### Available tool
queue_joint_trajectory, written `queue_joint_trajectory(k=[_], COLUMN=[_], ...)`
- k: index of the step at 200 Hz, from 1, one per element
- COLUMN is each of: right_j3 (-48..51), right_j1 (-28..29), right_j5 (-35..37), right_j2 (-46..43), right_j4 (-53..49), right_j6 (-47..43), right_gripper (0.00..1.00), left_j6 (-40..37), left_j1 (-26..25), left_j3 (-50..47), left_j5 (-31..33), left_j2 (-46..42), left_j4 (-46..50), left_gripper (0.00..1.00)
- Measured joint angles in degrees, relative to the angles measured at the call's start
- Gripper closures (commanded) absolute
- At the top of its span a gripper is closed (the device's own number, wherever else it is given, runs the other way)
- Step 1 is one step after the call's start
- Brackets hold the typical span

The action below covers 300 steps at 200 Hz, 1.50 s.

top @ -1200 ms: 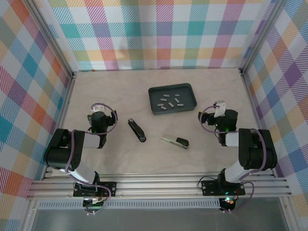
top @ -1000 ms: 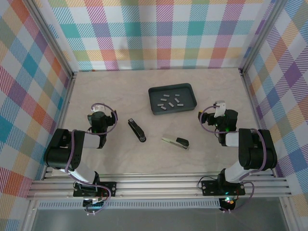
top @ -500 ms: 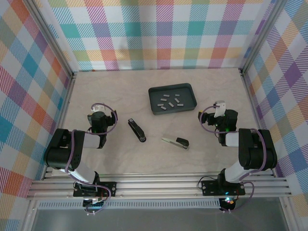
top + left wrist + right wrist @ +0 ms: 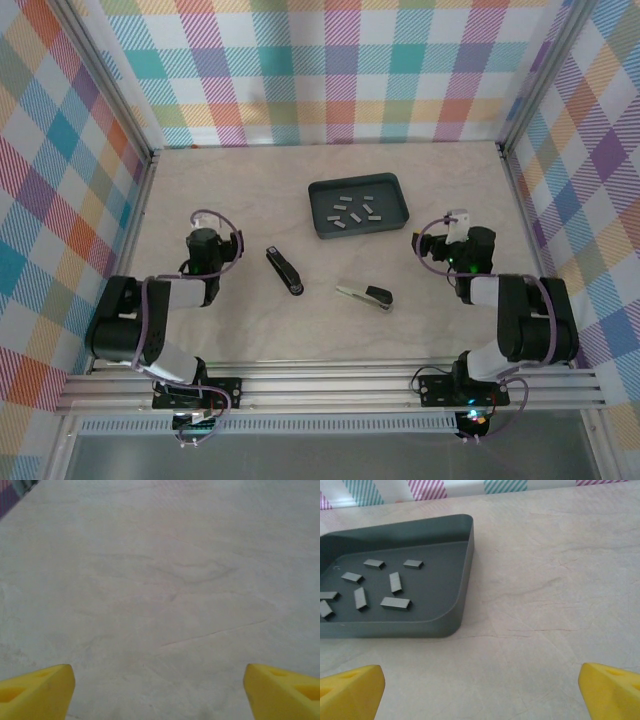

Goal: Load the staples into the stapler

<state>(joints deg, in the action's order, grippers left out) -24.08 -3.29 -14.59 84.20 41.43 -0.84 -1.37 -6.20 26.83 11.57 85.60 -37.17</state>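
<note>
Just ahead of my right fingers (image 4: pixel 457 222), spread empty, staples (image 4: pixel 395 602) lay corralled in a grey tray (image 4: pixel 468 570) for easy picking; my left fingers (image 4: pixel 204 228), likewise released, faced the worktop (image 4: pixel 160 580).

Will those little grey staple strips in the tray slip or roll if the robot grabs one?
The small light-grey metal staple strips lie flat in the dark grey tray, so they probably slide rather than roll. They look tiny, likely light and hard to pinch. Smooth metal may slip.
</note>
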Motion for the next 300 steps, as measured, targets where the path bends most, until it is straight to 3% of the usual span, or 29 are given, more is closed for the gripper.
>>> queue_joint_trajectory(k=[38,64,103,139,168,205,258,300], right_j3=[-5.6,-6.0,-3.7,-0.5,0.1,0.9,1.9,2.0], right_j1=[0.0,0.0,0.0,0.0,0.0,0.0,0.0,0.0], right_j5=[-2.0,-2.9,-3.6,-3.9,-4.2,-4.5,-4.9,-5.0], right_j2=[-13.1,-21.4,-28.6,-29.6,-29.6,-29.6,-31.0,-32.8], right_j4=[-15.5,-22.8,-28.4,-30.9,-31.2,-30.8,-30.8,-30.8], right_j6=[0.0,0.0,3.0,5.1,6.4,7.6,7.8,8.0], right_gripper=[0.01,0.01,0.01,0.01,0.01,0.01,0.01,0.01], left_j6=[-3.0,-6.8,-21.9,-38.0,-48.2,-55.0,-59.1,-60.0], left_j1=[-1.4,-5.6,-18.5,-29.7,-37.0,-43.4,-46.1,-46.8], left_j3=[4.7,9.7,20.0,32.8,43.7,50.9,60.5,63.2], left_j5=[-8.0,-16.4,-29.3,-39.9,-42.8,-44.4,-43.3,-42.8], left_j2=[-11.5,-15.3,-12.7,-2.0,7.9,16.8,28.3,32.0], left_j4=[9.5,16.5,30.3,45.6,57.9,65.4,70.1,70.3], left_gripper=[0.23,0.27,0.29,0.32,0.33,0.33,0.37,0.39])
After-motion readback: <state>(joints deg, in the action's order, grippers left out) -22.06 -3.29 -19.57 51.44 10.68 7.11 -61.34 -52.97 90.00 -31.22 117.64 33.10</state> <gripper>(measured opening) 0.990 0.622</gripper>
